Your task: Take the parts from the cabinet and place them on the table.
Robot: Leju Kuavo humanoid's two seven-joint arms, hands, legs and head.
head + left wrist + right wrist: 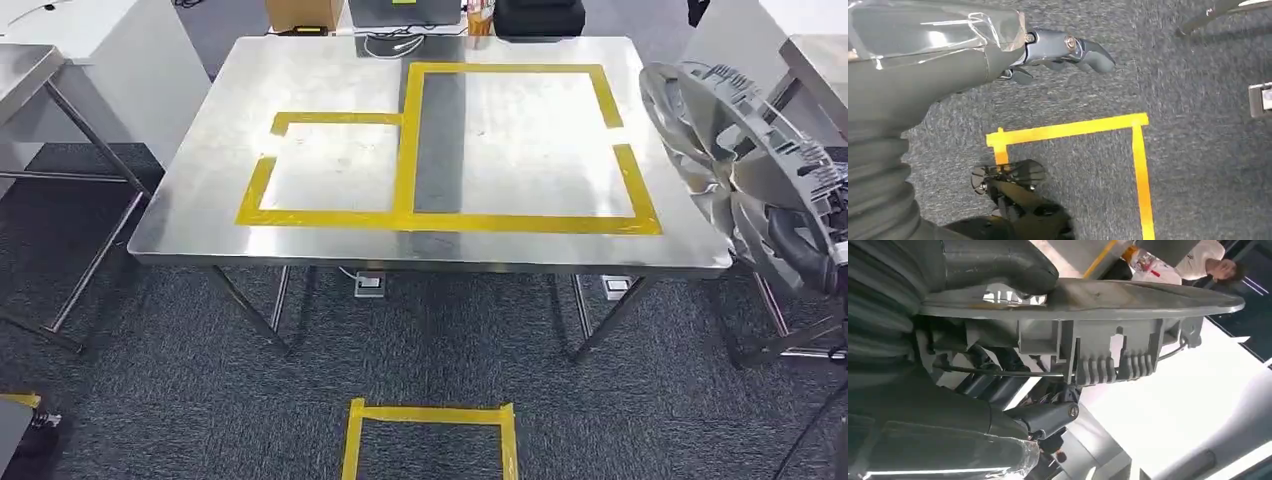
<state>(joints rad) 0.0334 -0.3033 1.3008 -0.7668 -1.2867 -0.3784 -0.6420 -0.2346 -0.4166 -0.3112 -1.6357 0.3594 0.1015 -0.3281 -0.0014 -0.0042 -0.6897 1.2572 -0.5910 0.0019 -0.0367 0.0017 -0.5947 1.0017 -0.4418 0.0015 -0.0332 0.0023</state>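
Up front, from my head, the steel worktop [200,200] with yellow tape [405,150] stood ahead; my right hand [800,255] gripped a silver wheel cover [720,130] beside its right edge. At my left wrist, my left hand [1063,50] hung empty, fingers loosely curled (carpet below). At my right wrist, thumb [998,262] and fingers [1048,415] clamped the cover's rim.

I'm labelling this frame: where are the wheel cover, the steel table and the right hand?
wheel cover [745,160], head view, its silver face.
steel table [215,180], head view, bare top.
right hand [993,270], right wrist view, thumb on the cover.
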